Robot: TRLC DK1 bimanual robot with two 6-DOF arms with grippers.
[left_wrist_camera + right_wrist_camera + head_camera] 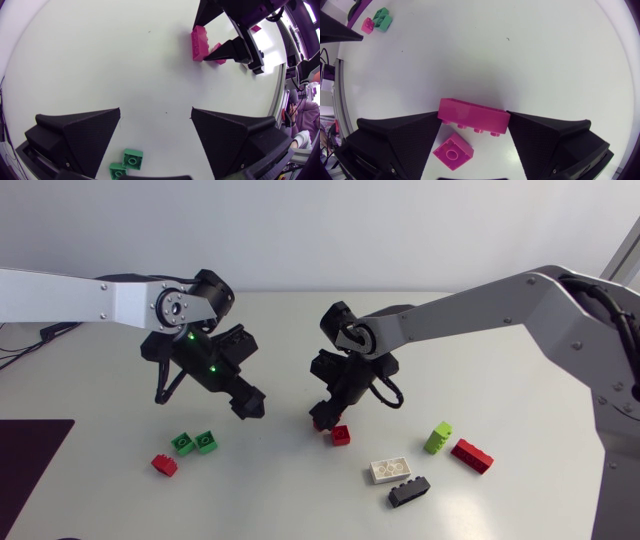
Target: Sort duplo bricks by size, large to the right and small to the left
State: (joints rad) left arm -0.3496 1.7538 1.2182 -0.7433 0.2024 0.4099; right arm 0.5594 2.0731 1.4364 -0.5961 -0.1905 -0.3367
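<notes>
The right gripper [322,418] pinched a long red brick [473,117] over the middle of the table [290,505]. The left gripper [155,108] was spread wide and held nothing. Three small bricks [206,441] lay on the left and four big bricks [471,455] on the right. One little red brick [341,434] waited in the middle.

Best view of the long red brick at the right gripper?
Right wrist view: the long red brick spans the right gripper's fingers, whole side visible. Left wrist view has it distant and small. Head view shows only a red sliver under the gripper.
</notes>
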